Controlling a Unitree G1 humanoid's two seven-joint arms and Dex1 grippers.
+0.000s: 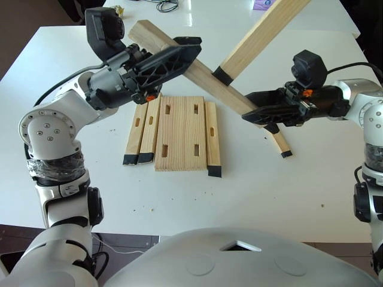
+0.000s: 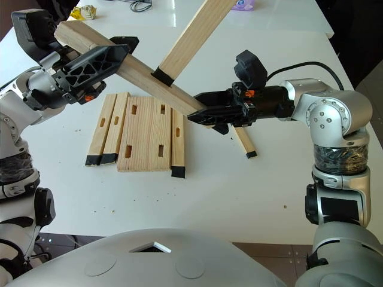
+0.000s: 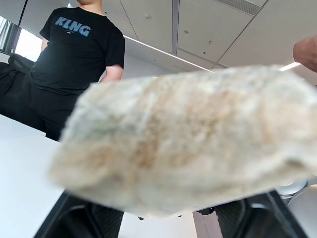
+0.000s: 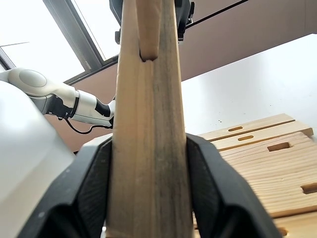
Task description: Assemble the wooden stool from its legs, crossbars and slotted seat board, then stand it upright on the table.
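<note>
A long wooden leg (image 1: 206, 76) hangs slanted above the table, its black-capped foot (image 1: 286, 154) low on the right. My left gripper (image 1: 179, 57) is shut on its upper end (image 3: 183, 148). My right gripper (image 1: 258, 112) is shut on its lower part (image 4: 148, 148), one finger (image 4: 94, 188) on each side. A second black-tipped wooden piece (image 1: 263, 30) meets the leg near its middle and rises to the back right. The slotted seat board (image 1: 179, 133) lies flat below. Two slotted bars (image 1: 143, 131) lie along its left side and one (image 1: 212, 139) along its right.
The white table (image 1: 269, 197) has bare room in front of and to the right of the board. At its far edge lie a small yellow object (image 1: 116, 10), a cable (image 1: 167, 5) and a purple item (image 1: 261, 5).
</note>
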